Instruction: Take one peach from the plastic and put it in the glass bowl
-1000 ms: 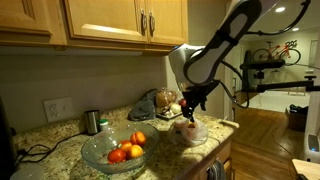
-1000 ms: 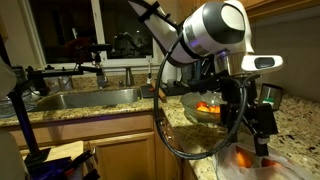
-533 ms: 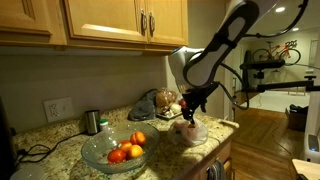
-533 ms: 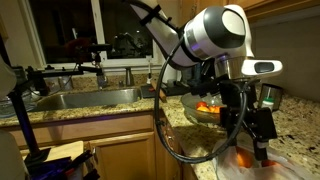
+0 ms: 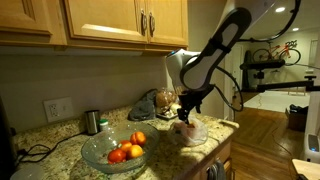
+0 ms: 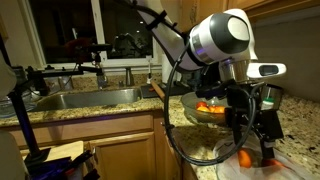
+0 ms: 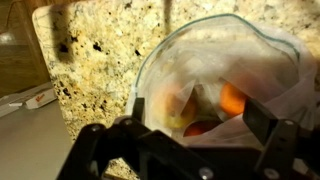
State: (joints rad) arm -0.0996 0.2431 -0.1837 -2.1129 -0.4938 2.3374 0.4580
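A clear plastic bag (image 7: 215,60) lies open on the granite counter with several peaches inside, one orange peach (image 7: 233,98) at the right and a paler one (image 7: 172,103) at the left. My gripper (image 7: 200,125) hangs right above the bag's mouth, jaws open wide, with nothing in them. In both exterior views the gripper (image 5: 185,113) (image 6: 250,148) sits just over the bag (image 5: 191,131) (image 6: 275,168). The glass bowl (image 5: 105,157) (image 6: 190,113) holds several peaches (image 5: 126,151) and stands apart from the bag.
The bag lies near the counter's front edge (image 5: 215,145). A metal cup (image 5: 92,122) and a dark bag of produce (image 5: 152,103) stand against the wall. A sink (image 6: 85,97) is farther along the counter. A white box (image 7: 30,98) lies below the counter edge.
The gripper has come down a little closer to the bag's mouth and stayed open. The bag and bowl have not moved.
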